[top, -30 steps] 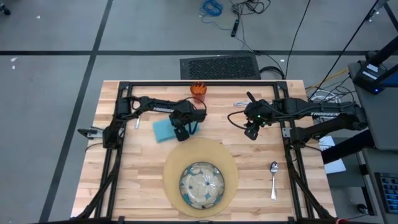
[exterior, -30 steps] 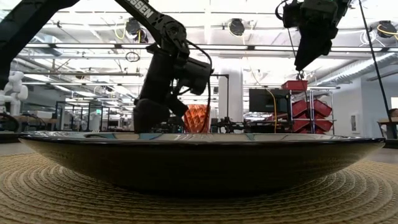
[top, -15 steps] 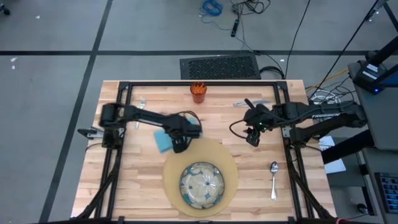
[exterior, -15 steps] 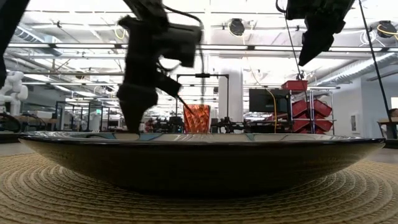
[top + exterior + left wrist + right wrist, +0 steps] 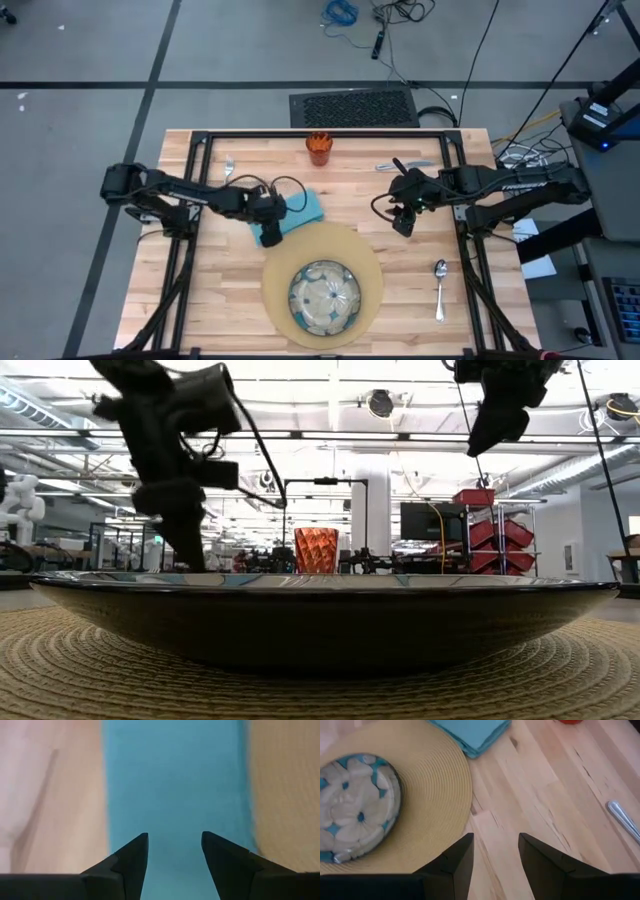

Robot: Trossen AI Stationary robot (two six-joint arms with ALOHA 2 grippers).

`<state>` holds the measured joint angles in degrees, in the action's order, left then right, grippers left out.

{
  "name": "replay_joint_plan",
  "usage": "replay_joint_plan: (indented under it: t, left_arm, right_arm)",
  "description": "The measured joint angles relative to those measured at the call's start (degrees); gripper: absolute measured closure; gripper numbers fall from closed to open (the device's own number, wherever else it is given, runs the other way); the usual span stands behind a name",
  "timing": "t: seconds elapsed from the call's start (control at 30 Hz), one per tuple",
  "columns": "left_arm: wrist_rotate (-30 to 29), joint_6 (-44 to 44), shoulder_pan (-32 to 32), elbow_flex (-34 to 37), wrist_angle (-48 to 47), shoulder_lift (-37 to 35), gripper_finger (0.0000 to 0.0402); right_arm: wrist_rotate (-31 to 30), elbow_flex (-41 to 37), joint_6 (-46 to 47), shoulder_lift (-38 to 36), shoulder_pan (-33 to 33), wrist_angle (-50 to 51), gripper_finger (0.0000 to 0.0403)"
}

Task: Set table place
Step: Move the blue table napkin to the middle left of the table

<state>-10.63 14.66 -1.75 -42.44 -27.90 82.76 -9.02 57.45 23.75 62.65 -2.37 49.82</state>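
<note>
While open, jaws straddle napkin (image 5: 175, 785).

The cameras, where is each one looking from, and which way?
High view: above, facing straight down at the wooden table; both arms show.
Low view: table height, behind the round blue-green patterned dish, facing the ribbed orange cup.
Left wrist view: over the teal cloth napkin; left hand open.
Right wrist view: over bare wood; right hand open.
Both wrist views share the napkin.
</note>
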Motion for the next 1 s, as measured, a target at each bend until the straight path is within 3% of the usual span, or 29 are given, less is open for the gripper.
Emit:
replay_joint_plan:
  t: [0.27,0.63,1.0]
  left_arm:
    - [1.2,-4.5,-4.9,1.8,8.3,1.5,0.0226]
    - [2.9,-9.1,-5.1,1.8,11.6,3.0,0.0226]
    - [3.6,-3.5,-5.7,1.5,11.5,9.5,0.0229]
  right_arm:
    - [0.3,0.0,1.8,0.0,0.0,-2.0,0.0257]
    - [0.3,0.0,2.6,0.0,0.0,-2.3,0.0257]
    - [0.3,0.0,2.4,0.0,0.0,-3.4,0.0257]
